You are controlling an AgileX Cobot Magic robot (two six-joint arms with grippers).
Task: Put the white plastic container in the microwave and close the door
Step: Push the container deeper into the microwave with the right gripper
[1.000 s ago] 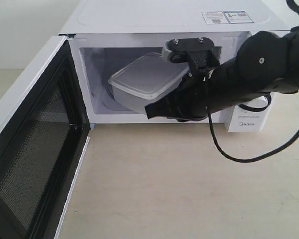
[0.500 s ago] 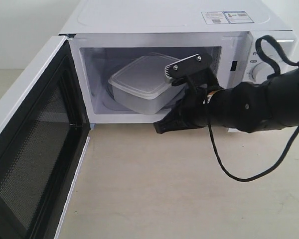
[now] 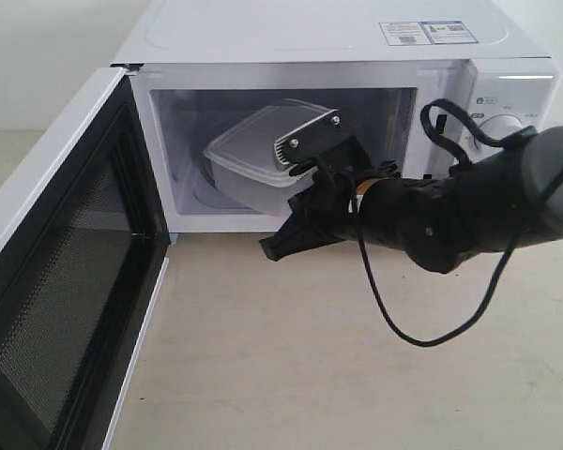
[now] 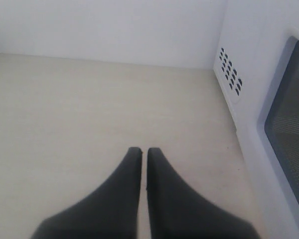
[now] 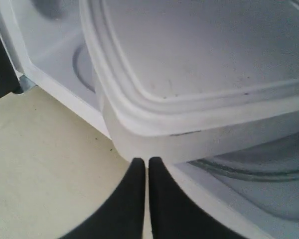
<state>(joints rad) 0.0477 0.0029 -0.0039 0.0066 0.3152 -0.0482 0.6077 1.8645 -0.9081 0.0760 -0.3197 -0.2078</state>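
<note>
Resting inside the microwave (image 3: 310, 37), the white plastic container (image 3: 253, 150) sits just ahead of the right end effector (image 5: 145, 160), whose jaws are pressed together on nothing. Placing isn't done yet; the container still juts out at the front and must go further in before closing. The door (image 3: 66, 272) stands wide open, off to the other end effector's side. The left end effector (image 4: 141, 149), also pinched together, hangs over the table (image 4: 65, 99) beside the door.

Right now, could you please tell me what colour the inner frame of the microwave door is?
Black; the door's inner frame shows best in the exterior view.
</note>
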